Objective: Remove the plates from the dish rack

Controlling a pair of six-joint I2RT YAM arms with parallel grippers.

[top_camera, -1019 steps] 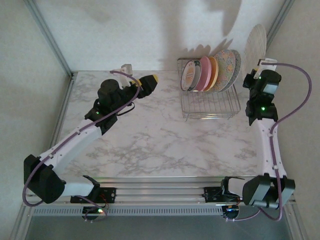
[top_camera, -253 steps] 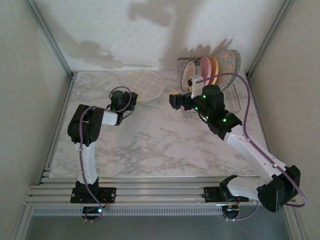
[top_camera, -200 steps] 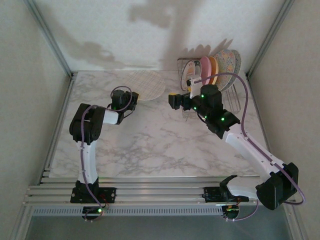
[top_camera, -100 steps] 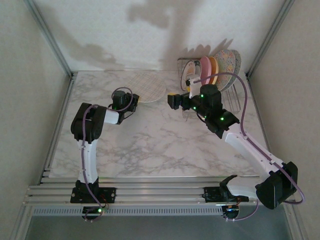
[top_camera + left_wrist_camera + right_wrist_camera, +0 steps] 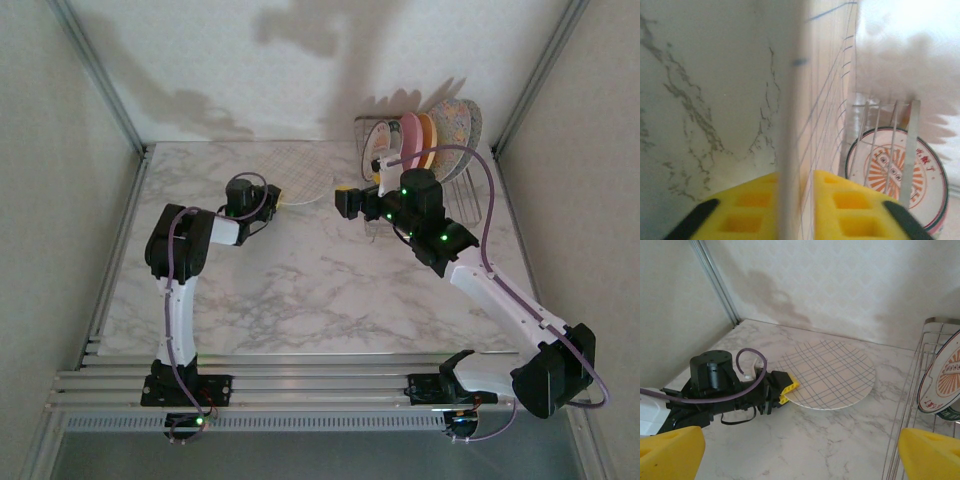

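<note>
- A checked plate [image 5: 832,372] lies on the counter [image 5: 300,290] near its far edge, left of the dish rack [image 5: 462,192].
- The left fingers [image 5: 786,386] straddle its rim; clamped or loosened, I cannot tell.
- The right fingers [image 5: 670,447] are spread wide, holding nothing.
- The other plates [image 5: 425,140] stand in the rack.

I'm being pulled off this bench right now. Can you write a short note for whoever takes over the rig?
Left pincer: pads sit either side of the rim of the round cream plate with blue grid lines, which lies flat on the marble table; cannot tell whether it is gripped or released.
Right pincer: wide open, empty, beside the silver wire dish rack.
Done: the grid plate is out of the rack.
Left: white plate with orange emblem, pink plate, orange-yellow plate and floral-speckled plate stand on edge in the rack.
</note>
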